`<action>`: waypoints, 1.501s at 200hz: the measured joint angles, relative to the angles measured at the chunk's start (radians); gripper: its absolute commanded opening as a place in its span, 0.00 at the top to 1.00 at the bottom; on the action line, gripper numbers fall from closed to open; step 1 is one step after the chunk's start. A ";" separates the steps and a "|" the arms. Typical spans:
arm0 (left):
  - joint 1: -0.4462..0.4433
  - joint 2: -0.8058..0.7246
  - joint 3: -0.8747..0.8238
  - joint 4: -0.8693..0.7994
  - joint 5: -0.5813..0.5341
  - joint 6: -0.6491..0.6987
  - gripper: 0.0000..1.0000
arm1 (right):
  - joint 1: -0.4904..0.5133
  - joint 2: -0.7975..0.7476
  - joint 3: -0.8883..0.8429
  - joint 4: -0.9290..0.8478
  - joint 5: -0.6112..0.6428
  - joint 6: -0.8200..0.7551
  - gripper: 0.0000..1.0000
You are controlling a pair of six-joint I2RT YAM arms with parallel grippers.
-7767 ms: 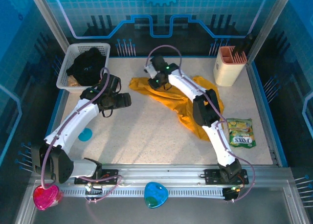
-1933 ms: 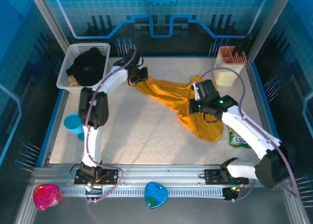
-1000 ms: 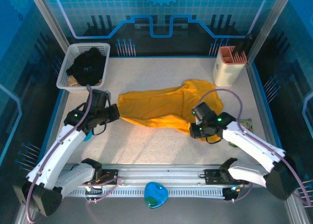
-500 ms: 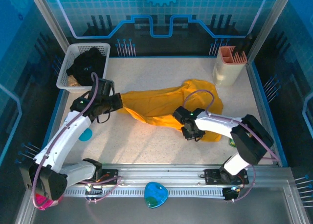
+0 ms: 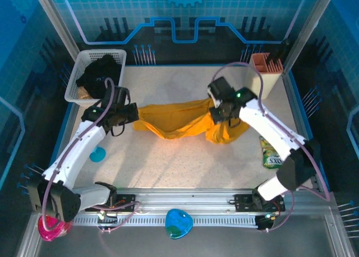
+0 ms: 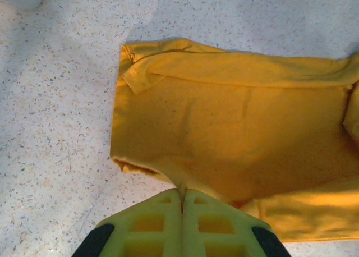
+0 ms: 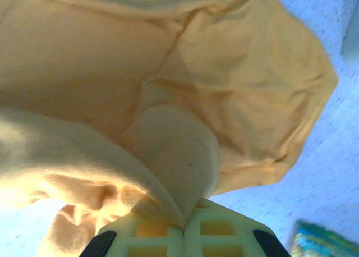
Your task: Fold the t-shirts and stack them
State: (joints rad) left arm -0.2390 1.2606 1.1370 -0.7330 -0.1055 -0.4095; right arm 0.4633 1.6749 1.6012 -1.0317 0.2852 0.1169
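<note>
The golden-yellow t-shirt (image 5: 179,122) hangs stretched between my two grippers above the middle of the table. My left gripper (image 5: 134,115) is shut on its left edge; in the left wrist view the cloth (image 6: 224,133) runs away from the pinched fingers (image 6: 182,198). At the shirt's right end my right gripper (image 5: 216,114) is shut on a fold, with loose cloth (image 7: 235,88) drooping below it (image 7: 184,226). The black t-shirt (image 5: 101,74) lies bunched in the white basket (image 5: 78,63) at the back left.
A peach-coloured holder (image 5: 263,72) stands at the back right. A green snack packet (image 5: 272,156) lies by the right edge. A small blue cup (image 5: 98,154) sits under the left arm. A blue lid (image 5: 178,223) and a pink one (image 5: 53,226) rest on the front rail.
My right gripper has shut on the shirt's right part and lifted it up and back. The left gripper has shut on its left edge, and the shirt now hangs between both.
</note>
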 measured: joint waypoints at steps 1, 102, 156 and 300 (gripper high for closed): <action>0.000 0.004 0.001 0.001 -0.001 0.001 1.00 | -0.003 0.007 0.006 -0.001 -0.001 -0.003 1.00; 0.014 0.135 0.074 0.038 -0.117 0.016 1.00 | -0.100 0.458 0.206 -0.003 0.115 -0.066 0.29; 0.014 0.135 0.073 0.040 -0.130 0.008 1.00 | -0.026 0.056 -0.188 0.106 0.019 0.108 0.30; 0.014 0.105 0.064 0.043 -0.130 -0.010 1.00 | -0.028 0.169 -0.227 0.307 -0.071 0.384 0.88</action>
State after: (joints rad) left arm -0.2249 1.3659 1.2011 -0.6899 -0.2356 -0.4198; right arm 0.4355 1.8442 1.3743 -0.7242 0.2138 0.5011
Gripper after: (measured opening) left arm 0.051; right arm 0.230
